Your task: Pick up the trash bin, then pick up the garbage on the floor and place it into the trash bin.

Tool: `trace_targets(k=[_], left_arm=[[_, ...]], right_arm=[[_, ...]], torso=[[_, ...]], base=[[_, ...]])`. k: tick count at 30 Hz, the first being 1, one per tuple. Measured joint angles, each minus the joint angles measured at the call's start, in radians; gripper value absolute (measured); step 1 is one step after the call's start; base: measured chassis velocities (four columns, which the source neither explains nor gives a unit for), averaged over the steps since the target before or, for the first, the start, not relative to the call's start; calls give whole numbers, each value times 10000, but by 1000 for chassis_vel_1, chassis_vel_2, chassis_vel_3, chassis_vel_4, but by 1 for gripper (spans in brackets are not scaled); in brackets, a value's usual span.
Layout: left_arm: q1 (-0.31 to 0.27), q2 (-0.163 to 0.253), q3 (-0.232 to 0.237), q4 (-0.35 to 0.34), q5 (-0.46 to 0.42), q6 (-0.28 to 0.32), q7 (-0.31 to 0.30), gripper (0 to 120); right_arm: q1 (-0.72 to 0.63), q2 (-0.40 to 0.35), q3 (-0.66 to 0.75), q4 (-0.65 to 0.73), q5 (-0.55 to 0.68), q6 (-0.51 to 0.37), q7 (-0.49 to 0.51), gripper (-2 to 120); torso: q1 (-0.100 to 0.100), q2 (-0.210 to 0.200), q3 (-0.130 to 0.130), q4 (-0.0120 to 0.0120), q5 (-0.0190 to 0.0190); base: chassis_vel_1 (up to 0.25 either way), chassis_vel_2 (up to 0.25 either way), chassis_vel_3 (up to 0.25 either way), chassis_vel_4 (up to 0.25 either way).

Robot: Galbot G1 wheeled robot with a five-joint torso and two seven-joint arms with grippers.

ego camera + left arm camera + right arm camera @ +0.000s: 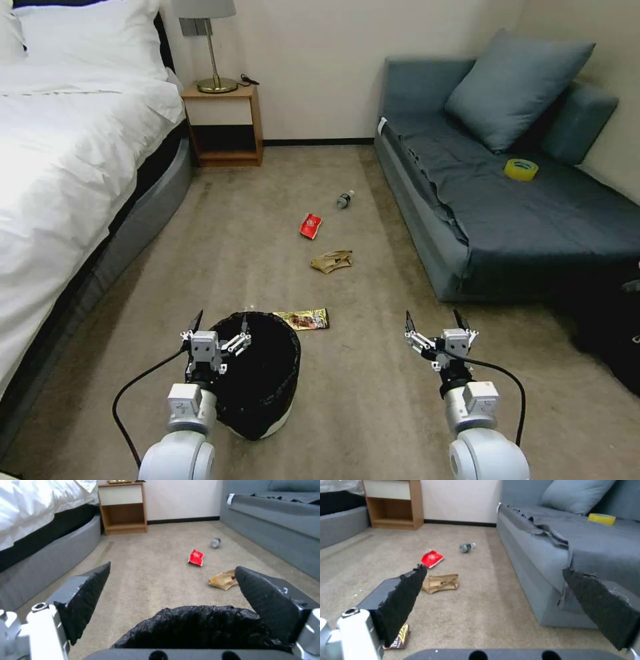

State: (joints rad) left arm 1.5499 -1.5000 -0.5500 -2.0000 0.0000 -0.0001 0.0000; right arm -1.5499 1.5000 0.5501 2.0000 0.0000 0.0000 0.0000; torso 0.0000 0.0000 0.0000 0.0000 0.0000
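The trash bin [263, 373], white-bottomed with a crinkled black bag [200, 627], stands on the carpet in front of me. My left gripper [220, 327] is open and hovers over the bin's left rim, one finger on each side of it. My right gripper [433, 320] hangs open over bare carpet to the right. The garbage lies beyond the bin: a gold-brown wrapper [304, 320] just behind it, crumpled tan paper [331, 261], a red packet [311, 225] and a small bottle [344, 199]. In the right wrist view the paper [440, 583], packet [432, 558] and bottle [466, 547] lie ahead.
A white bed [67, 153] runs along the left and a grey sofa [527, 213] along the right, with a yellow tape roll [521, 169] on it. A wooden nightstand [223, 123] with a lamp stands at the back wall. Carpet lies open between them.
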Motion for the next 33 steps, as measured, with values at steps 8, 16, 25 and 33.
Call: trace_targets(k=[8,16,25,33], left_arm=[[0,0,0,0,0,0,1,100],[0,0,0,0,0,0,0,100],[0,0,0,0,0,0,1,100],[0,0,0,0,0,-1,0,100]], right_arm=[[0,0,0,0,0,0,0,100],[0,0,-1,0,0,0,0,100],[0,0,0,0,0,0,0,100],[-1,0,0,0,0,0,0,100]], torso=[[0,0,0,0,0],[-1,0,0,0,0],[0,0,0,0,0],[0,0,0,0,0]], base=[[0,0,0,0],[0,0,0,0],[0,0,0,0],[0,0,0,0]])
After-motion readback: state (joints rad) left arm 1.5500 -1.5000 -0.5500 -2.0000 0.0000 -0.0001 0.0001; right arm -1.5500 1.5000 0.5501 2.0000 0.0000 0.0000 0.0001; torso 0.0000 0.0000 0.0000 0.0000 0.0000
